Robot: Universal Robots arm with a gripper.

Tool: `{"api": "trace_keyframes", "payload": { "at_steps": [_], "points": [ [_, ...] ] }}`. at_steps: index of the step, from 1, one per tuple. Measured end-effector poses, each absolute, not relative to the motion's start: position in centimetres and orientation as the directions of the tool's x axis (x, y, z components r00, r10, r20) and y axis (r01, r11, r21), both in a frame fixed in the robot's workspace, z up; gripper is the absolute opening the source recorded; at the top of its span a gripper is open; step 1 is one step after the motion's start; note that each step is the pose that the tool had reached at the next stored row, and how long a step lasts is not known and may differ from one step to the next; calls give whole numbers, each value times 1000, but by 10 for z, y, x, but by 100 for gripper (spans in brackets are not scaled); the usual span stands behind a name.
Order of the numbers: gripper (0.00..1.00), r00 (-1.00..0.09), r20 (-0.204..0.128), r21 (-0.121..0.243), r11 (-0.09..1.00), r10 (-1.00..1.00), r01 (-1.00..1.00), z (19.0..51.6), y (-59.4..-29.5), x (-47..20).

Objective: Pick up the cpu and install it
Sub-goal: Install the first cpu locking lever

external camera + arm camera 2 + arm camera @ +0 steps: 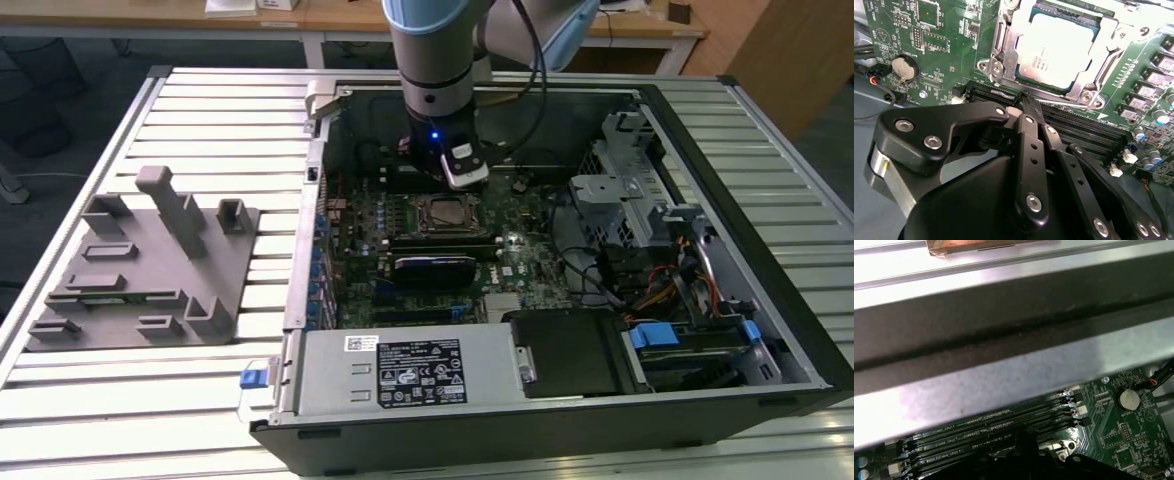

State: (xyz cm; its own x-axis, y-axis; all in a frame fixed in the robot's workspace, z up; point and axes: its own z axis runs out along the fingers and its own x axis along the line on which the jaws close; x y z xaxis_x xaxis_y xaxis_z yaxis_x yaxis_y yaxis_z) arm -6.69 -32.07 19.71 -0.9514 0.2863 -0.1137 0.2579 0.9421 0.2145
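The cpu (pixel 1054 50) lies flat in the motherboard socket, its silvery top showing through the metal retention frame (pixel 999 45) that sits around it. In the exterior view the cpu (pixel 441 212) is in the middle of the open computer case. My gripper (pixel 1026 102) hangs just beside the socket's edge, its black fingers closed together with nothing seen between them. The tips are at the thin socket lever (pixel 1064 101); I cannot tell whether they touch it. From the exterior view, the gripper (pixel 463 180) stands just behind the socket.
A grey holder block (pixel 147 270) with posts sits on the slatted table at the exterior view's left. Memory slots (pixel 1079 130) run beside the socket, near a coin battery (pixel 904 69). The case wall (pixel 1004 355) rises close by. A power supply (pixel 400 370) and a drive cage (pixel 627 190) stand inside the case.
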Motion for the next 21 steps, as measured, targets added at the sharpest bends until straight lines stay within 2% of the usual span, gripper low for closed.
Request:
{"api": "trace_keyframes", "payload": {
  "at_steps": [14, 21],
  "points": [
    [11, -951, -117, 205, 944, 285, 258, 191, -321, -67],
    [11, -951, -115, 213, 942, 286, 258, 191, -321, -67]
  ]
}}
